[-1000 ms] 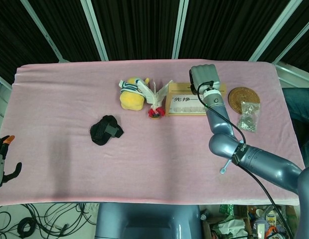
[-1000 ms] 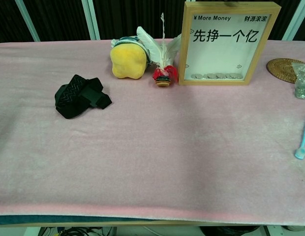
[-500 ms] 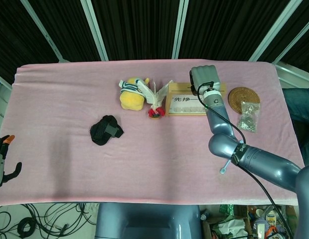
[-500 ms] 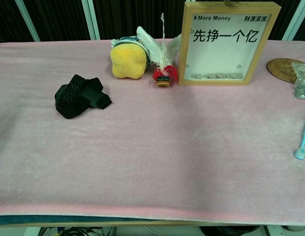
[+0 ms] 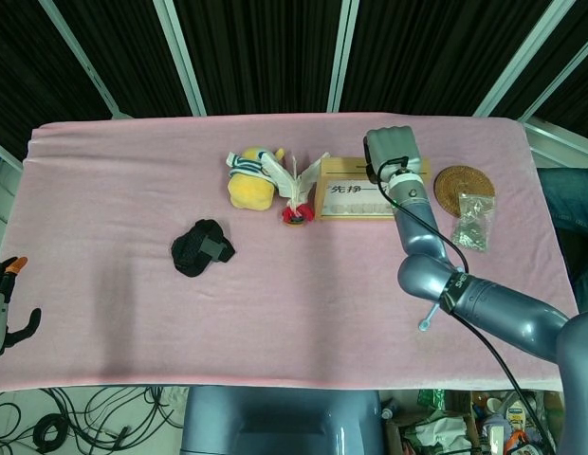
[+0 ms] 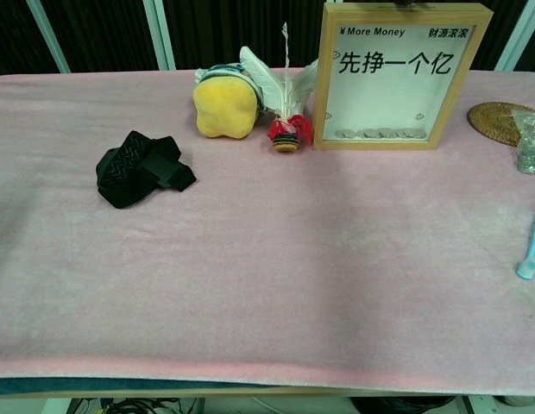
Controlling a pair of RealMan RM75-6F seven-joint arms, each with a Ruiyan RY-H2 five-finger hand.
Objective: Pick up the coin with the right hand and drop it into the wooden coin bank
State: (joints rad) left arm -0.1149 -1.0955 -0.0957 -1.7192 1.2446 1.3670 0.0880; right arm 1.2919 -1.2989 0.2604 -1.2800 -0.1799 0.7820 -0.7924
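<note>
The right hand (image 5: 390, 152) hangs over the top edge of the wooden coin bank (image 6: 402, 76), seen from behind in the head view, so its fingers are hidden and I cannot tell whether they are spread, curled, or pinching anything. In the chest view only a dark sliver shows above the frame's top rail, too little to read. The bank stands upright at the far side of the pink cloth (image 6: 276, 276), its clear front showing a row of coins (image 6: 377, 133) lying along the bottom inside. A coin in the hand itself cannot be made out from either camera.

Just left of the bank sits a feathered shuttlecock (image 6: 286, 129), and beside that a yellow plush toy (image 6: 224, 108). A black strap (image 6: 141, 169) lies well apart toward the left. To the right are a round woven coaster (image 6: 500, 121), a small clear bag (image 5: 472, 225) and a blue toothbrush (image 6: 531, 243).

The left hand (image 5: 4, 305) rests off the table's left edge, its dark fingers apart and holding nothing.
</note>
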